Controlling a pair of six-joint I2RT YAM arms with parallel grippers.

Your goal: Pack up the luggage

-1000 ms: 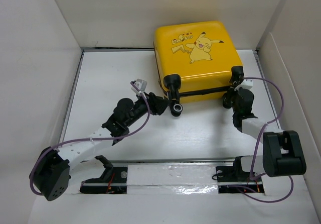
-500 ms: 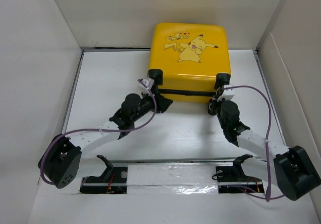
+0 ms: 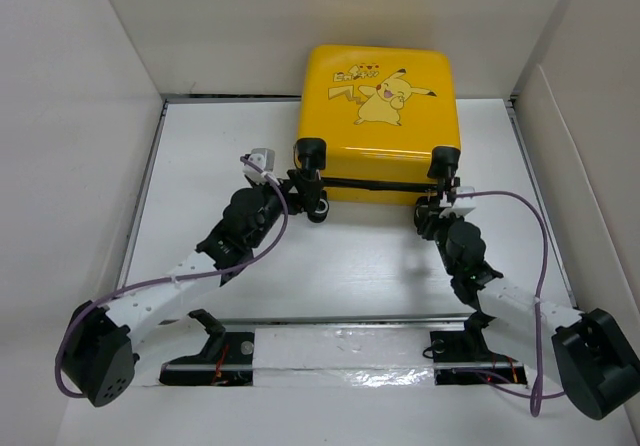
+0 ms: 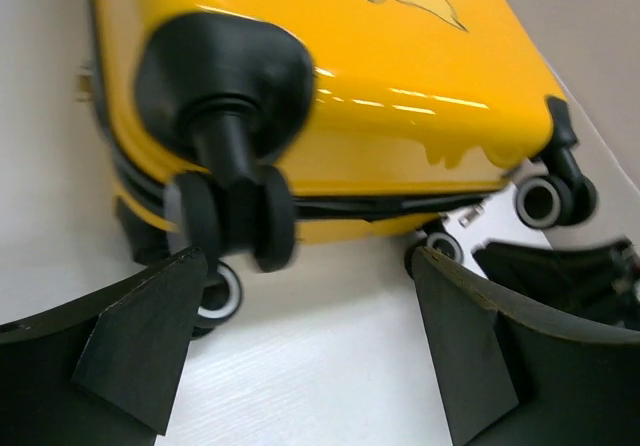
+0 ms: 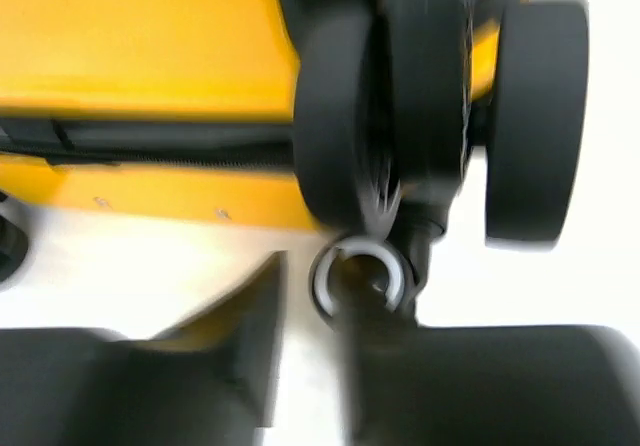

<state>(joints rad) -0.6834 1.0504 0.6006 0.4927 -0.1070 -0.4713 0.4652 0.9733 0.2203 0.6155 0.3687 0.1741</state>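
Note:
The luggage (image 3: pixel 377 116), a closed yellow suitcase with a Pikachu print, lies flat at the back of the table with its black wheels facing me. My left gripper (image 3: pixel 306 194) sits just in front of the near-left wheel (image 4: pixel 232 211); in the left wrist view its fingers (image 4: pixel 140 336) are spread wide and hold nothing (image 4: pixel 300 356). My right gripper (image 3: pixel 434 209) is right at the near-right wheel (image 5: pixel 430 116). The right wrist view is blurred; its fingers (image 5: pixel 250 356) show a narrow gap (image 5: pixel 312 386) and nothing between them, with a small white-rimmed wheel (image 5: pixel 362 274) just ahead.
White walls enclose the table (image 3: pixel 330 266) on the left, back and right. A taped strip with the arm mounts (image 3: pixel 330 351) runs along the near edge. The suitcase's zip seam (image 4: pixel 400 206) faces the grippers.
The suitcase has turned square to the back wall and shifted left since one second ago. Both grippers followed it left; the left one has since backed off slightly from the wheel.

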